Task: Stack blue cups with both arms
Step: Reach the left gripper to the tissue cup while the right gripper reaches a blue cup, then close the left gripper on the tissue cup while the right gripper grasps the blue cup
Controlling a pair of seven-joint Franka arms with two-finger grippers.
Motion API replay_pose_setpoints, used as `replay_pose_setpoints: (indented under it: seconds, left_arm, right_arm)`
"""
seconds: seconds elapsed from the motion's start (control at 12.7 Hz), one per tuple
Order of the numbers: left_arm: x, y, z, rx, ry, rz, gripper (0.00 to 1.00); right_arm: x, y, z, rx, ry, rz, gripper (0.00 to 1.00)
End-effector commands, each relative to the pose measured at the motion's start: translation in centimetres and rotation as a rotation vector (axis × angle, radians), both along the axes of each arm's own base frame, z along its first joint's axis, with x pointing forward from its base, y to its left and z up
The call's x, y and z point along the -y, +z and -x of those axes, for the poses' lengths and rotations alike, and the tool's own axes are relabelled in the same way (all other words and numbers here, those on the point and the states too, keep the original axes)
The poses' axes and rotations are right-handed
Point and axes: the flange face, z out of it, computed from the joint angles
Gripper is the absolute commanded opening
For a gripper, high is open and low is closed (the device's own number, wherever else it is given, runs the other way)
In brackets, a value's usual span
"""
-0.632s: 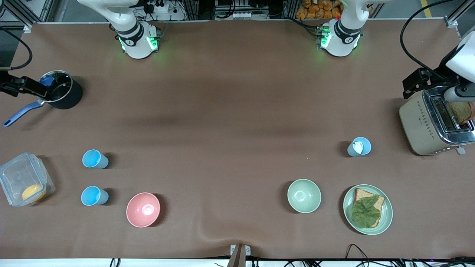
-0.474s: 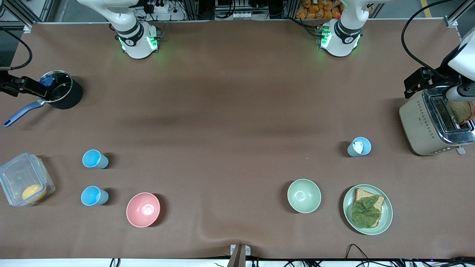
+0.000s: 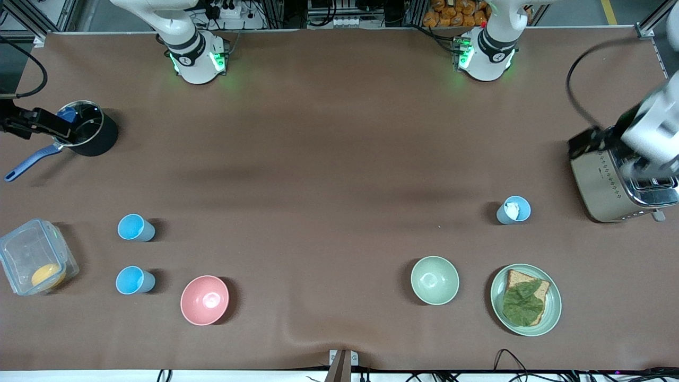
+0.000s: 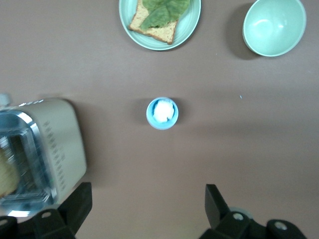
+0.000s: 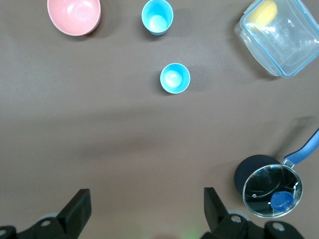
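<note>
Two empty blue cups stand near the right arm's end of the table, one [image 3: 136,227] farther from the front camera than the other [image 3: 135,280]; both show in the right wrist view [image 5: 175,78] [image 5: 157,16]. A third blue cup [image 3: 513,210] [image 4: 162,113] with something white inside stands near the left arm's end. My right gripper [image 3: 40,123] [image 5: 146,211] is open and empty, up beside the black pot [image 3: 87,129]. My left gripper [image 3: 597,140] [image 4: 148,211] is open and empty, up by the toaster [image 3: 618,183].
A pink bowl [image 3: 205,300] sits beside the nearer cup. A clear lidded box [image 3: 33,256] stands at the right arm's end. A pale-green bowl [image 3: 434,279] and a plate with bread and a leaf [image 3: 525,300] lie nearer the front camera than the third cup.
The left arm has swung over the toaster and now covers its slot, blurred with motion. The right arm has barely moved. The cups have not moved.
</note>
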Motion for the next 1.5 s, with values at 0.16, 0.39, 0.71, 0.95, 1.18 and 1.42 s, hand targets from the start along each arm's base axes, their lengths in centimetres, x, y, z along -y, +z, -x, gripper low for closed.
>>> replay_pose_setpoints:
  seconds: [0.16, 0.39, 0.71, 0.95, 1.18, 1.42]
  left_arm:
    - [-2.0, -12.9, 0.9, 0.013, 0.008, 0.035, 1.0]
    - [-4.3, -21.7, 0.2, -0.009, 0.04, 0.043, 1.0]
    - [-4.6, -28.3, -0.3, -0.032, 0.039, 0.053, 1.0]
    - [-4.6, -30.2, -0.4, -0.022, 0.036, 0.057, 0.96]
    - [-4.6, -31.4, -0.3, -0.031, 0.037, 0.06, 0.2]
    - [-4.7, -31.6, 0.0, -0.037, 0.04, 0.06, 0.0]
  right_arm:
    - [5.3, -6.9, -2.8, -0.074, 0.064, -0.044, 1.0]
    - [8.0, -13.4, -5.2, -0.126, 0.025, -0.048, 1.0]
    - [10.2, -19.1, -7.4, -0.128, -0.007, -0.043, 1.0]
    - [10.9, -22.4, -8.3, -0.151, -0.016, -0.044, 1.0]
    - [10.9, -24.0, -9.2, -0.169, -0.007, -0.038, 1.0]
    - [10.9, -24.3, -10.1, -0.141, -0.007, -0.029, 1.0]
